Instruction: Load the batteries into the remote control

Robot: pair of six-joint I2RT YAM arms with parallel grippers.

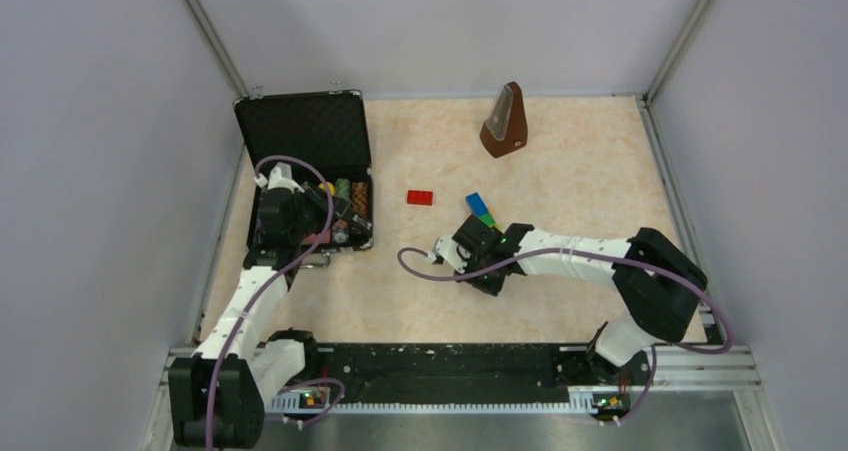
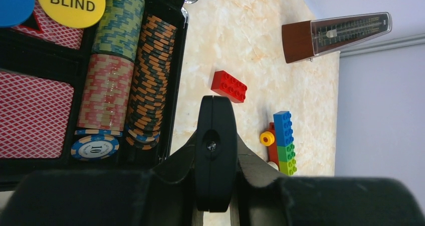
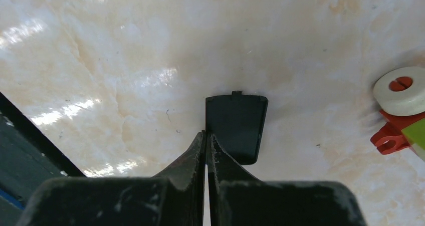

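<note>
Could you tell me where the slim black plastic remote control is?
Left wrist view: the remote control is clamped in the left claw, beside the open black case.

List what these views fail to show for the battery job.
- Batteries: visible in no view.
- Remote control: left wrist view shows only its end, clamped in the left fingers; battery bay hidden.
- Cover piece: right wrist view, right fingers hide its near end; grip unclear.

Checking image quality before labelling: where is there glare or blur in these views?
Right wrist: bright glare patches on the table, cover sharp, near fingers slightly soft. Left wrist: poker chips crisp, dark foreground blurred. Top view: even light, faint shadows.
</note>
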